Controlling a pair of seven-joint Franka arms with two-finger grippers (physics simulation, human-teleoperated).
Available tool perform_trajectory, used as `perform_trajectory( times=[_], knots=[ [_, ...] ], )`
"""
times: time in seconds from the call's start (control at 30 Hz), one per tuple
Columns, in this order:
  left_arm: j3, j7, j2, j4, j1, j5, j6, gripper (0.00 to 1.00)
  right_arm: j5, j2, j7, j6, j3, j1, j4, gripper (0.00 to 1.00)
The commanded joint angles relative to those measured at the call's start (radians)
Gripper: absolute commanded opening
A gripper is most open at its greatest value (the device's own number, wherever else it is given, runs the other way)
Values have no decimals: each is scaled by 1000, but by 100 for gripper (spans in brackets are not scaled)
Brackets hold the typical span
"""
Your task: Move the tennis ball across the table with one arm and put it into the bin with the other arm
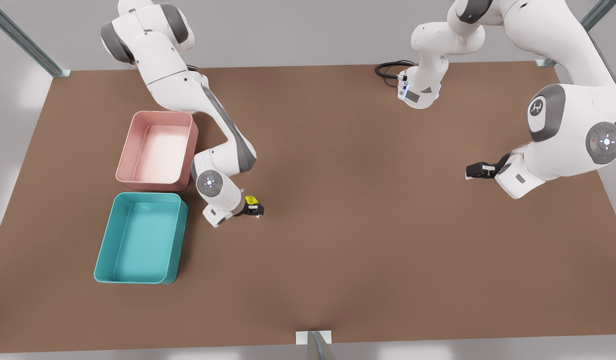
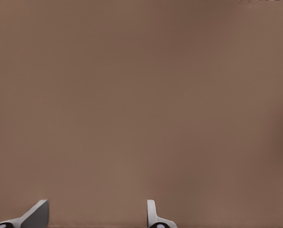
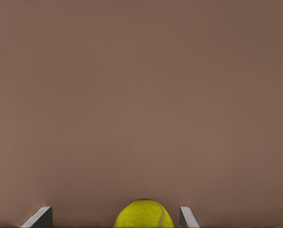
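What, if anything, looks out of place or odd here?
Nothing stands out. The teal bin and pink tub sit upright, side by side on the table. The tennis ball lies between the right gripper's open jaws; the left gripper waits, open.

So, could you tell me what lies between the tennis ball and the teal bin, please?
In the front view, the right arm's own white wrist sits between the tennis ball and the bin, over bare brown table.

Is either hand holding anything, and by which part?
Nothing is clamped: right hand open astride the tennis ball, gap beside one finger; left hand waits open, empty.
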Motion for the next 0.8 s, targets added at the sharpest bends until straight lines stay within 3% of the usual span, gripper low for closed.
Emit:
perform_trajectory(
  times=[0.0, 0.3, 0.77],
  knots=[
    [0, -186, -1, 2, 0, -1, -5, 100, 5, -22, 150, 142, 0, 8, -63, 100],
    [0, -186, 5, -1, -2, -2, -22, 100, 3, -45, 144, 243, 0, 77, -235, 100],
    [0, -177, 16, 0, 0, -4, -25, 100, 2, 48, 132, 331, 0, 72, -229, 100]
  ],
)
